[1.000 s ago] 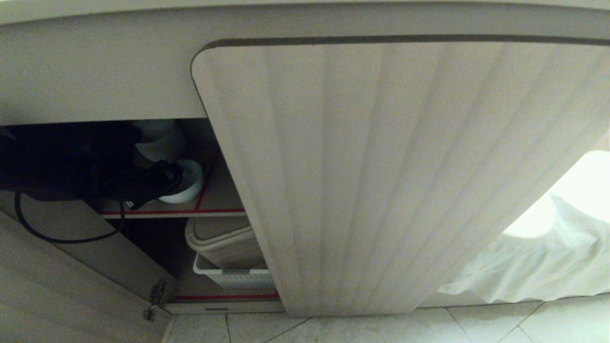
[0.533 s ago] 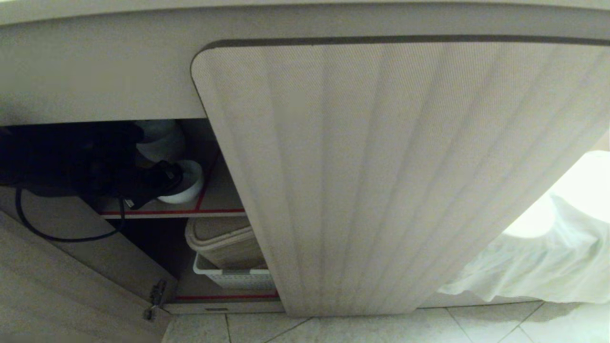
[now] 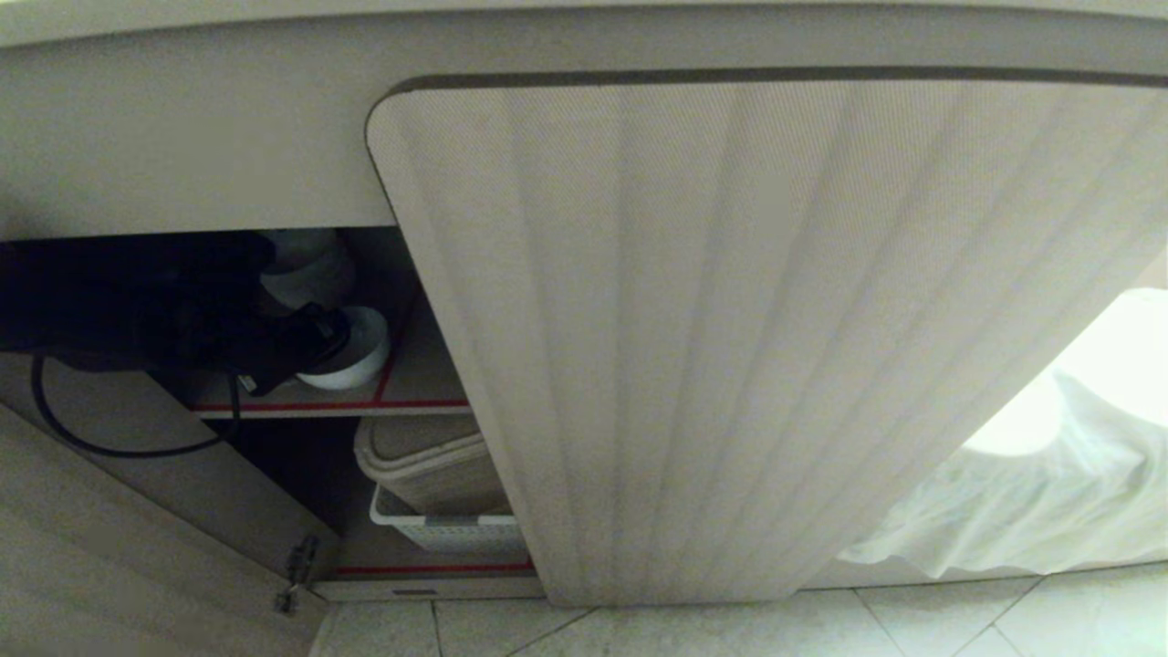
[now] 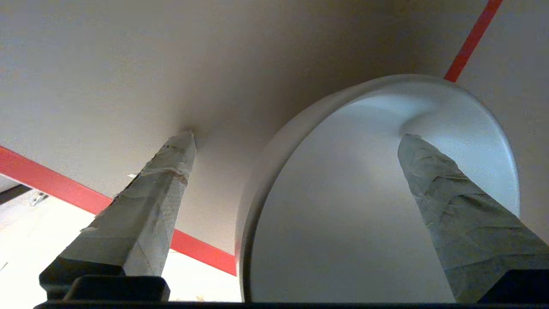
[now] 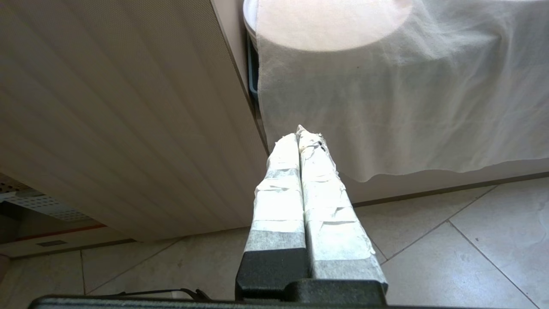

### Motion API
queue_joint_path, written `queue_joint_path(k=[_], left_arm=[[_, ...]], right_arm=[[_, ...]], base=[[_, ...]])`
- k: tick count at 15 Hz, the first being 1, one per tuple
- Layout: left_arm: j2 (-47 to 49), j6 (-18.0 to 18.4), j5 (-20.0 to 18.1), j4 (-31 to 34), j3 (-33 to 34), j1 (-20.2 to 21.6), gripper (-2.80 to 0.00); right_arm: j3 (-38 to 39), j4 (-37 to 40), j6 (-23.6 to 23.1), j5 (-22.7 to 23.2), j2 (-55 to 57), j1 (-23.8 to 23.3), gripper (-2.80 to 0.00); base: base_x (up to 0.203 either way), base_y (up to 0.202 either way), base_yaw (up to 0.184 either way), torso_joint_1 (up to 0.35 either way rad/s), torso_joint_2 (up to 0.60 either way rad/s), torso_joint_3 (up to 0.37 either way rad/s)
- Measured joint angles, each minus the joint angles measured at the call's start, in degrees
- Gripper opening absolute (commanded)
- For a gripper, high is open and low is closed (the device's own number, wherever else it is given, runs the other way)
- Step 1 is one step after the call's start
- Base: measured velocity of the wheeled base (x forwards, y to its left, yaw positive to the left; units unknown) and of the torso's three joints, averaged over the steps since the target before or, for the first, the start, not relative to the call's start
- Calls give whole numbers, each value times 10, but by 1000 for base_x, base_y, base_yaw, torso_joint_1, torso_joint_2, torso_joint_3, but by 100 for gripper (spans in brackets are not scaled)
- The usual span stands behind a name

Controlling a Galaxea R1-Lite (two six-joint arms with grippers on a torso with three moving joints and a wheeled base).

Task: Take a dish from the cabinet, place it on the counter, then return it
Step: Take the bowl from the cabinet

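At the far left of the head view the cabinet's [image 3: 182,137] open door leaf [image 3: 109,547] is seen swung out across the lower left corner, its metal hinge [image 3: 297,570] showing at the bottom edge. Above it, the black left arm is reached in from the left edge into the opening, a cable [image 3: 109,443] looped beneath it. The left gripper [image 3: 319,342] is placed on the upper, red-edged shelf [image 3: 411,388], left of centre in the frame, and the dish [image 3: 360,351] is found right at its tip, standing on that shelf. A stack of white bowls [image 3: 310,265] is glimpsed just behind and above it.

In the left wrist view the pincer is shown spread wide: one taped finger [image 4: 158,184] is set outside the dish's [image 4: 343,214] wall, against the shelf [image 4: 128,64], and the other finger is lowered inside the bowl, so the rim is straddled but no squeeze on it is seen.

Below the shelf, cream and white baskets [image 3: 438,497] are stowed on the lower level. The middle and right of the head view are filled by the closed fluted door [image 3: 776,319]. At the lower right a white cloth [image 3: 1022,493] is draped, with floor tiles [image 3: 912,625] beneath.

In the right wrist view the right gripper [image 5: 302,137] is held over the floor [image 5: 450,257], its taped fingers pressed together on nothing, between the fluted door [image 5: 107,107] and the cloth [image 5: 407,98].
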Motion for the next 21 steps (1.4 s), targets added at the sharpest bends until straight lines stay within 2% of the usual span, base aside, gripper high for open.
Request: queue_joint_path(k=[5, 10, 14, 21], left_arm=[[0, 0, 0, 11, -3, -1, 0], [1, -1, -2, 51, -27, 1, 0], [1, -24, -3, 66, -37, 0, 0], [2, -24, -4, 70, -40, 0, 0]], right_arm=[[0, 0, 0, 0, 0, 0, -280], [0, 0, 0, 0, 0, 0, -280], [0, 0, 0, 0, 0, 0, -280], [0, 0, 0, 0, 0, 0, -280]], base=[[0, 0, 0, 0, 0, 0], [0, 0, 0, 0, 0, 0], [0, 0, 0, 0, 0, 0], [0, 0, 0, 0, 0, 0]])
